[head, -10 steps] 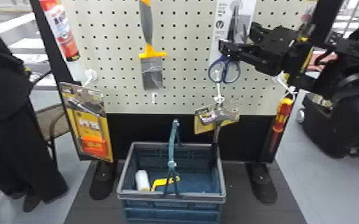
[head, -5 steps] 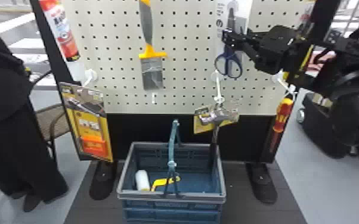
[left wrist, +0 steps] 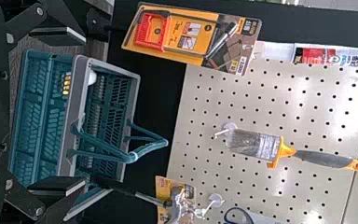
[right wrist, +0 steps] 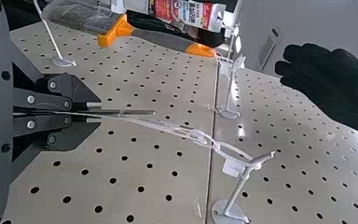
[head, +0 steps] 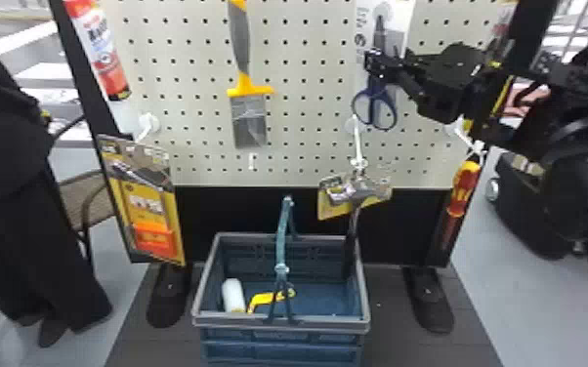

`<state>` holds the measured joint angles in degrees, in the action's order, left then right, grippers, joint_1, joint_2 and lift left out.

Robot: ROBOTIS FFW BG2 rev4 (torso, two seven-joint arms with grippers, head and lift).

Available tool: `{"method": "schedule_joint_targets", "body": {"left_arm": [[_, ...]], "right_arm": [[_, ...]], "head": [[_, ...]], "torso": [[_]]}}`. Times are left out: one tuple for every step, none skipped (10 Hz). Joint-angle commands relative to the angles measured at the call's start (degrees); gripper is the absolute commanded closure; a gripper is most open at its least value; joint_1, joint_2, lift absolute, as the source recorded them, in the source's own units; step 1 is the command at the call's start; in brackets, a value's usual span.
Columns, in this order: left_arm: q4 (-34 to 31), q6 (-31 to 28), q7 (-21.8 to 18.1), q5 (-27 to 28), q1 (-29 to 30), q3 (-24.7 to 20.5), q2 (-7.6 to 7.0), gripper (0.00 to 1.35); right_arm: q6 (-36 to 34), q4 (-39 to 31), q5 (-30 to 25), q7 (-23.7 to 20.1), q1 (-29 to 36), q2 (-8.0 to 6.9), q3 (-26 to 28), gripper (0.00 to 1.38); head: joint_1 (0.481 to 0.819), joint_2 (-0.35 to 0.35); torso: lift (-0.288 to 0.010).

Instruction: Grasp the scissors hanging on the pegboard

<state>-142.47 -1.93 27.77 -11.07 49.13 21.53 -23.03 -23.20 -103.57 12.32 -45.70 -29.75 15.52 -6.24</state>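
Scissors (head: 376, 93) apparently clamped between right gripper (head: 373, 58) jaws.

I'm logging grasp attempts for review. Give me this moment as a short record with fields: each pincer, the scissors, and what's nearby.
right pincer: up at the pegboard, closed on the scissors' blades
scissors: hanging on the pegboard, blue handles downward, below the pincer
left pincer: open, held low, facing the basket
basket: blue, on the floor under the pegboard, handle raised
paintbrush: hangs on the pegboard, to the robot's left of the scissors
task status: grasp appears made; scissors not yet off the board
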Motion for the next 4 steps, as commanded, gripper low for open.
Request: {"method": "schedule_joint_targets", "body": {"left_arm": [[0.08, -0.01, 0.0, 0.0, 0.0, 0.0, -0.08, 0.23], [-0.06, -0.01, 0.0, -0.09, 0.0, 0.0, 0.0, 0.23], [-0.06, -0.1, 0.0, -0.09, 0.0, 0.0, 0.0, 0.23], [0.08, -0.01, 0.0, -0.09, 0.0, 0.0, 0.0, 0.23]], "right_arm": [[0.0, 0.0, 0.16, 0.09, 0.0, 0.04, 0.0, 1.28], [0.0, 0.0, 0.16, 0.09, 0.0, 0.04, 0.0, 1.28], [0.0, 0.0, 0.25, 0.18, 0.0, 0.04, 0.0, 1.28], [0.0, 0.0, 0.25, 0.18, 0.0, 0.04, 0.0, 1.28]], "head": [[0.549, 0.0], [0.549, 0.0], [0.549, 0.0], [0.549, 0.0]], "torso": [[-0.1], [-0.1], [-0.1], [-0.1]]}}
